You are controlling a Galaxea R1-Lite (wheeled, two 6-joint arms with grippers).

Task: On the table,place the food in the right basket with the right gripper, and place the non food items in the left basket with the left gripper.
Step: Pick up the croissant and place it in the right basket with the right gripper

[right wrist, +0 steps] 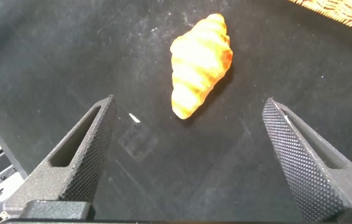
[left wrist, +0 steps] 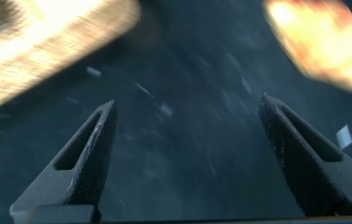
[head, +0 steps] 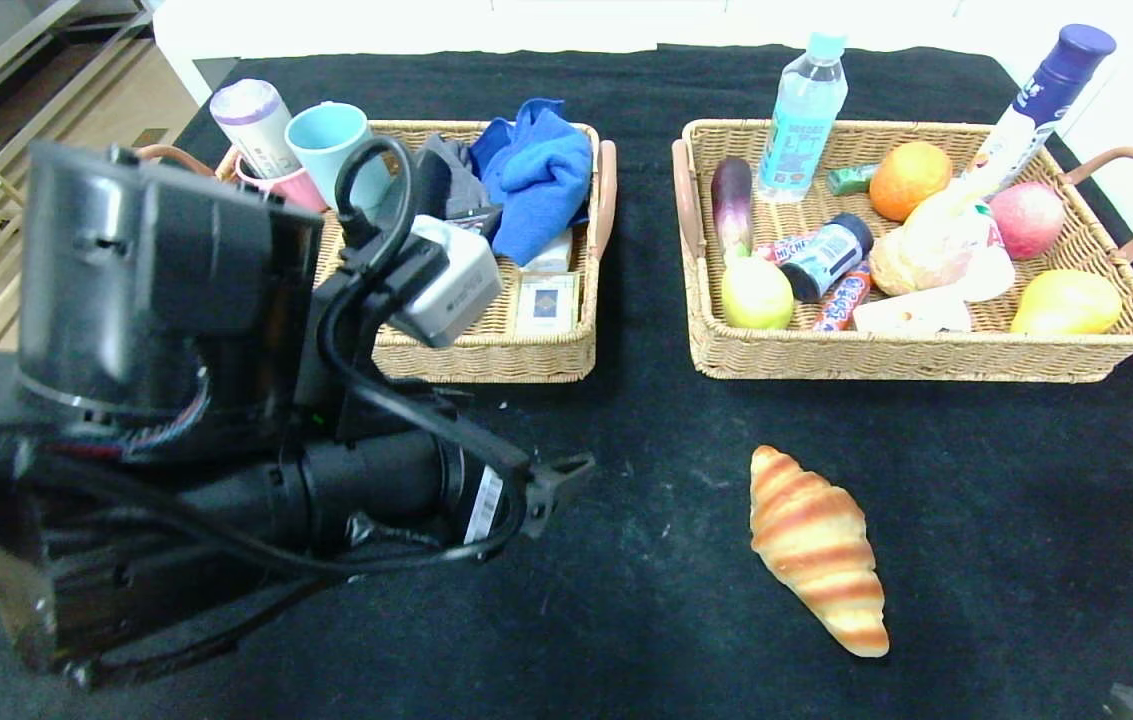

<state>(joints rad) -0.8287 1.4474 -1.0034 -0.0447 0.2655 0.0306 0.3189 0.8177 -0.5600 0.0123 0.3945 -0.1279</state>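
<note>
A golden croissant banded in brown stripes lies on a black-draped table. Behind it, two tan wicker baskets: the left basket with a bright blue cloth, the right basket with an orange.

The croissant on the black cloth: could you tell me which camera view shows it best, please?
The head view: the croissant lies whole and unobstructed on the table. The right wrist view also shows it whole, farther off between open fingers. The left wrist view catches only a blurred corner.
</note>
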